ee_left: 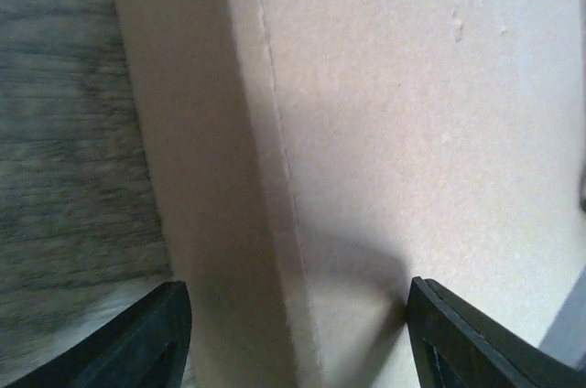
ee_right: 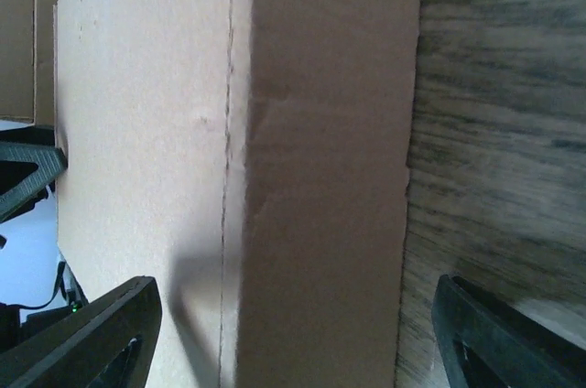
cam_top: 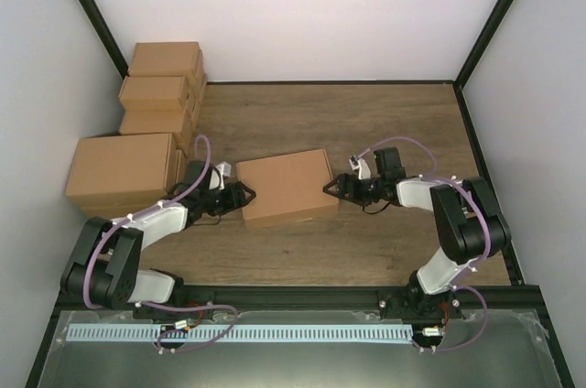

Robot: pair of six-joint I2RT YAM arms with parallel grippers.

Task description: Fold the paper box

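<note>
I have the paper box between both arms.
The left gripper and right gripper gape wide at its opposite ends, neither clamping it.

Table: brown wood-grain tabletop, boards running left to right; seen close and blurred in both wrist views
Walls: plain white panels at the back, left and right; no windows in them
Frame: thin black struts slanting up from the table's far corners; a black rail along the near edge
Far left corner: stacked plain brown cardboard cartons against the left panel
Foreground: long white slotted strip on a grey sheet
Light: soft, even; faint shadows on the wood
</note>
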